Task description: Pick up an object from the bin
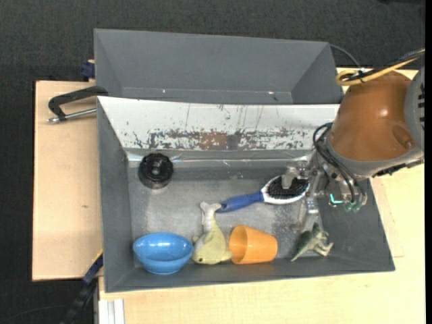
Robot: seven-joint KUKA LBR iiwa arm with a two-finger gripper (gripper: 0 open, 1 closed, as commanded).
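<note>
1. The gripper (312,216) is recorded in the right part of the bin (169,208), low over the floor and towards the front right corner. It hangs below the arm's orange cover (374,123).
2. How far the gripper is open cannot be told, as its tip is lost among the wrist hardware and cables. No hold on any thing can be confirmed.
3. A small green toy figure (310,244) lies on the floor just in front of the gripper's tip, near the front wall on the right side. Whether the two are touching cannot be told.
4. A brush (283,190) is noted just to the left of the gripper, its white-and-black head lying close against the wrist hardware. Its blue handle runs leftwards and slightly forwards to the middle of the bin.
5. An orange cup (253,245) is found on its side by the front wall, to the left of the green toy figure and apart from it.
6. A pale yellowish soft toy (210,241) is seen touching the left side of the orange cup. Its upper end lies close to the end of the brush handle.
7. A blue bowl (162,252) stands upright in the front left corner, just beside the pale yellowish soft toy.
8. A black round object (156,169) sits alone at the back left, well apart from everything else.
</note>
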